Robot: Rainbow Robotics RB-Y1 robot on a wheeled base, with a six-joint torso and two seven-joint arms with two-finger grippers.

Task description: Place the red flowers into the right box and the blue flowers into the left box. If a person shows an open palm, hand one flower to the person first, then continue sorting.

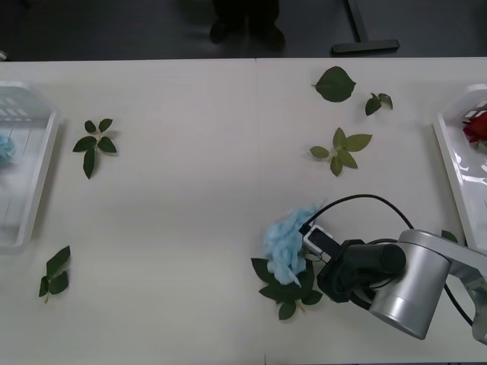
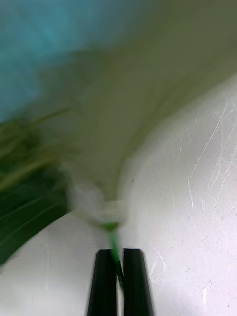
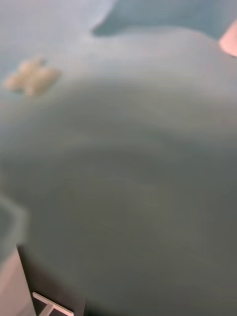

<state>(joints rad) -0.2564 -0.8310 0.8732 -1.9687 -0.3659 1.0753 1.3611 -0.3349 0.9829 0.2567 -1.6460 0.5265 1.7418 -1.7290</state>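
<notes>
White surface (image 1: 190, 205), near right: we have the right hand (image 2: 117, 276) pinched on the blue flower (image 1: 288, 242)'s thin stem, best hold under a light, floppy head; left hand's state we cannot tell.

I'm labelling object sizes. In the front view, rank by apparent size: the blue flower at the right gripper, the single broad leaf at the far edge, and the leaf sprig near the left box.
1. Blue flower
2. Leaf sprig
3. Single broad leaf, though it lies farther off, so the last two are unsure.

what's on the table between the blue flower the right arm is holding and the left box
In the front view, between the blue flower and the left box the table is bare; two leaf sprigs lie off that line.
</notes>
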